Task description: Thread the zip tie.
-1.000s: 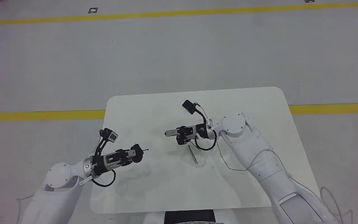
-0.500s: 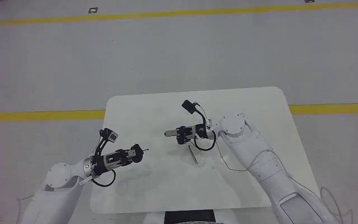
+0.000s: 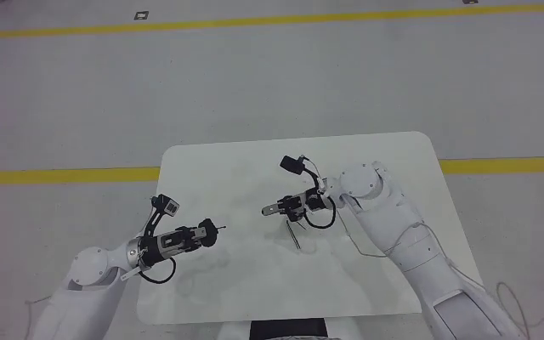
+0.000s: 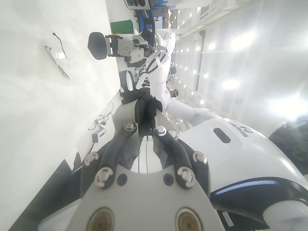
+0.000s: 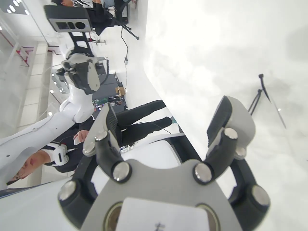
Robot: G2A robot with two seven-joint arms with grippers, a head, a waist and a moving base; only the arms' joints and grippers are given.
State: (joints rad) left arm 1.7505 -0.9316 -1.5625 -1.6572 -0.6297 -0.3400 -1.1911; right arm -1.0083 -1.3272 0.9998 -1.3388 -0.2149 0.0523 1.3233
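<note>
Thin black plastic zip tie (image 3: 293, 234) is shown ungrasped on the white table (image 3: 382, 170); right gripper (image 3: 269, 209) is held open, left gripper (image 3: 213, 228) closed on another zip tie; threading is judged unstarted.

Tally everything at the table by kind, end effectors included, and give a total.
Black zip ties lying on the table: 3
Black zip tie held in the left end effector: 1
End effectors: 2, the left end effector and the right end effector
White table: 1
Total: 7
</note>
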